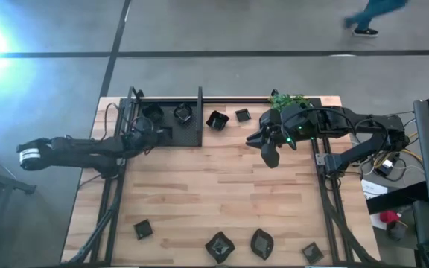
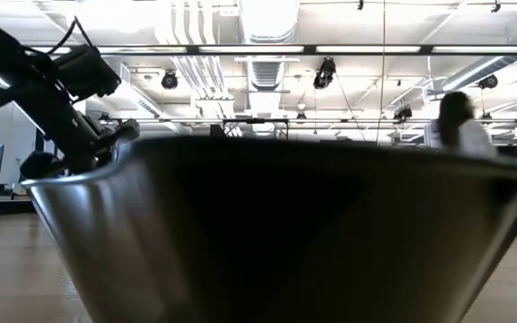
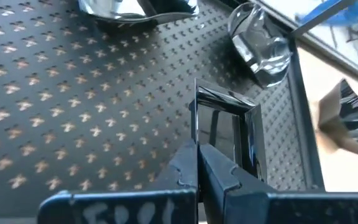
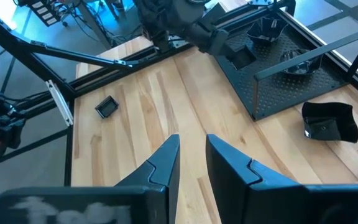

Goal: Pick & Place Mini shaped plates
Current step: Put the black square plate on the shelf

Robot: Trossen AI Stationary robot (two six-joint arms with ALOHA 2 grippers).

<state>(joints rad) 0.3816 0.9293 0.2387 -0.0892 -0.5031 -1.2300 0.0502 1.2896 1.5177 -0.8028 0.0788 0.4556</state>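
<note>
While the left gripper sits over the black tray, fingers pinched on the rim of a small square plate being lowered to the tray's perforated floor, two more plates already lie in the tray. Judging by that, about three are in or arriving. Two plates lie on the table just beside the tray, near the plant. Four plates wait along the near edge, well apart from the tray. Right gripper hovers over bare wood, fingers slightly apart, holding nothing. Roughly a third done; six left to move.
</note>
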